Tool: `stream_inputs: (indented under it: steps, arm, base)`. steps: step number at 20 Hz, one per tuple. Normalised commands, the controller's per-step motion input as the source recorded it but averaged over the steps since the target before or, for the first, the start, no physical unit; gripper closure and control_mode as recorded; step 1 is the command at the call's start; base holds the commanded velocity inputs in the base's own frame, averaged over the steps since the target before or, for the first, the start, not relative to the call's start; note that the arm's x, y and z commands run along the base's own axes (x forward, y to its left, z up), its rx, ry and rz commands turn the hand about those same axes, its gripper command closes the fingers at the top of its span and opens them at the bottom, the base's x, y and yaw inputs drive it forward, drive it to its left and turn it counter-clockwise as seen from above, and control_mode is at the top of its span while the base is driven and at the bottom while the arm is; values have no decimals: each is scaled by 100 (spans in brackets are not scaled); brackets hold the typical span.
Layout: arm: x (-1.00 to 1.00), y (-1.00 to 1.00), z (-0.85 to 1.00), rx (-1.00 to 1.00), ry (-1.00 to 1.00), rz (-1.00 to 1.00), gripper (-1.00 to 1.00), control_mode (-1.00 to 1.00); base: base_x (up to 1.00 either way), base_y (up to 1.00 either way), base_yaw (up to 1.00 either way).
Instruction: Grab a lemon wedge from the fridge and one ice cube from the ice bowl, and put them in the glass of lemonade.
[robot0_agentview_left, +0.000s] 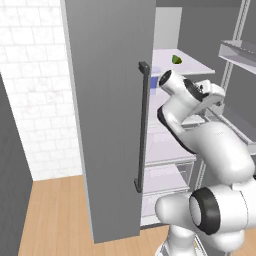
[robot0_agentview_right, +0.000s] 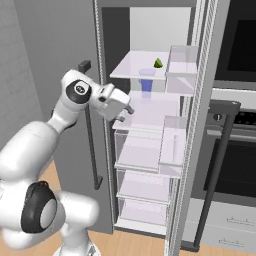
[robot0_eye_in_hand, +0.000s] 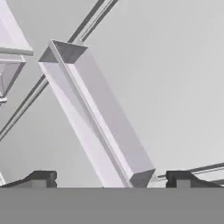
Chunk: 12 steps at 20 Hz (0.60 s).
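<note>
Fridge (robot0_agentview_right: 200, 125) door's swung wide so I can reach in. My claw (robot0_agentview_right: 121, 116) sits at the middle shelf, fingers spread apart, nothing in them. One wedge (robot0_agentview_right: 158, 63) up on the top shelf, well above my claw, and one blue cup (robot0_agentview_right: 147, 80) just under it. So I'd guess reaching up comes next.

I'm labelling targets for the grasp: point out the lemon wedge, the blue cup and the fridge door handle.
lemon wedge (robot0_agentview_right: 158, 63): right base view, middle of the green wedge.
blue cup (robot0_agentview_right: 146, 82): right base view, cup's side wall.
fridge door handle (robot0_agentview_left: 142, 125): left base view, mid-length of the dark bar.
</note>
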Motion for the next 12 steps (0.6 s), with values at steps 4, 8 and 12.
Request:
stream_inputs:
  steps: [4, 8, 12]
  arm:
    - [-23, 81, 0, 48, 0, 39, -100, -100]
    - [-41, 65, -3, 43, 0, 51, -100, -100]
    - [-59, 31, -13, 34, 3, 59, -100, -100]
  base:
    - [0, 0, 0]
    - [0, 0, 0]
    - [0, 0, 0]
